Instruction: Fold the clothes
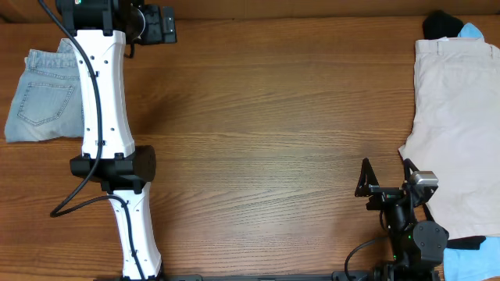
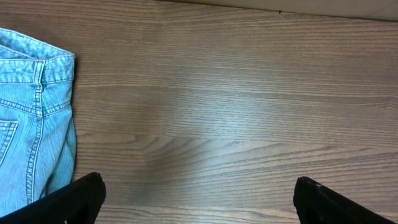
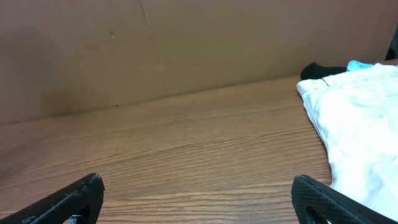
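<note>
Overhead view of a brown wood-grain desk with two robot arms. Nearest the robot, at 5 o'clock, the black right arm sits tucked low at the desk's front edge. Its right tool is spread wide with nothing between its fingers, which reads as a resting pose out of the work area. At the 5 o'clock corner lies a scrap of light-blue cloth. At 3 o'clock a large cream-white cotton garment lies spread along the right edge, probably part of a pile waiting its turn; neither tool touches it. Across the desk at 9 o'clock lies the task's garment, a pair of faded light-blue denim shorts. They are doubled over into a compact shape with a stitched back pocket facing up and the waistband toward the far side. They sit against the left edge, seemingly set aside as a finished fold. The white left arm reaches from the front edge past the shorts' right side, covering part of them from above. Its left tool is at 11 o'clock near the far edge, fully parted and empty. It is over bare wood just beside the waistband, so it appears to have nothing left to grip there. Farthest away, at 1 o'clock, a black fabric item and a bright sky-blue cloth rest against the cream garment's top edge.
</note>
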`<state>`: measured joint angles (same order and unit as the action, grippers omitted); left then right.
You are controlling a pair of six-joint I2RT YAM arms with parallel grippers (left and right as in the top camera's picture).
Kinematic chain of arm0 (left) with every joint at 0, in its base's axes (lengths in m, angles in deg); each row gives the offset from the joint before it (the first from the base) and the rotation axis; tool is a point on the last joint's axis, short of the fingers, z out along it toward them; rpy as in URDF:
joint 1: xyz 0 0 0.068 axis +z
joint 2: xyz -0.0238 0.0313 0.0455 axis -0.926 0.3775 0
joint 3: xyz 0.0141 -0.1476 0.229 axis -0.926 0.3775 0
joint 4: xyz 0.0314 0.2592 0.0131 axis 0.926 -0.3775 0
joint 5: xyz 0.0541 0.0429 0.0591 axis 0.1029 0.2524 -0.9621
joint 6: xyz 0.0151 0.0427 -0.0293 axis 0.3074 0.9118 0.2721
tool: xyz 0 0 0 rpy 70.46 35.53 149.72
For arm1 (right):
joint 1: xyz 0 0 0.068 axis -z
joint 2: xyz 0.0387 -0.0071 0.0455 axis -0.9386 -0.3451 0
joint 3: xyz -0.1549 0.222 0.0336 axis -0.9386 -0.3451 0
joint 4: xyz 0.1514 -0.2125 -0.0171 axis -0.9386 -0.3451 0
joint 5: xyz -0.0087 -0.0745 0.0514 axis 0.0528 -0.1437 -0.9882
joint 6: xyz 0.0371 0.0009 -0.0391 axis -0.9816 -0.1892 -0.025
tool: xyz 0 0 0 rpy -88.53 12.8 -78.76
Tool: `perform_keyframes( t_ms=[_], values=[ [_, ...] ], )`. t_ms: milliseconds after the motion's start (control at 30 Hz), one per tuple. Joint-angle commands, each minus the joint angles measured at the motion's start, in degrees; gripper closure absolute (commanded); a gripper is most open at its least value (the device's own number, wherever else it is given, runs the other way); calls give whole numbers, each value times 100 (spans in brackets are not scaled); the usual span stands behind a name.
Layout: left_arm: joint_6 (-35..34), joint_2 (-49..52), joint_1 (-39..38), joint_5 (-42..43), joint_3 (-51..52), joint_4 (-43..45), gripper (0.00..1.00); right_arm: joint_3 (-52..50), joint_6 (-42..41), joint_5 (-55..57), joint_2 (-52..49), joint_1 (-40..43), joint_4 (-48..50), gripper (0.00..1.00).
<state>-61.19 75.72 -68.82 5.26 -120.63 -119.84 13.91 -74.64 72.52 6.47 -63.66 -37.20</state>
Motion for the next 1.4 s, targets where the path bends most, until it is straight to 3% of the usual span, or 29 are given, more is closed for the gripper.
perform_keyframes(
  t_ms=[0,467,633,733,800,900,1000,1133,1233,1367],
  values=[
    [-52,-192,22,-37,-31,7,0,-42,20,57,68,-42,37,0],
    [-52,-328,11,-42,-11,4,0,-42,20,57,68,-42,37,0],
    [13,-1333,48,-232,1294,249,0,-42,20,57,68,-42,35,0],
    [50,-2267,66,-229,2782,1172,0,-42,20,57,68,-42,37,0],
    [149,-3484,63,-223,4850,2533,0,-42,20,57,68,-42,37,0],
    [247,-4542,66,-133,6728,3829,0,-42,20,57,68,-42,35,0],
    [529,-6172,140,-37,9718,5807,0,-42,20,57,68,-42,35,0],
    [527,-7921,144,-142,12668,7868,0,-42,20,57,68,-42,37,0],
    [527,-9204,144,-208,14609,9794,0,-42,20,57,68,-42,35,0],
    [529,-10439,144,-385,15945,10557,0,-42,20,57,68,-42,35,0]
  ],
)
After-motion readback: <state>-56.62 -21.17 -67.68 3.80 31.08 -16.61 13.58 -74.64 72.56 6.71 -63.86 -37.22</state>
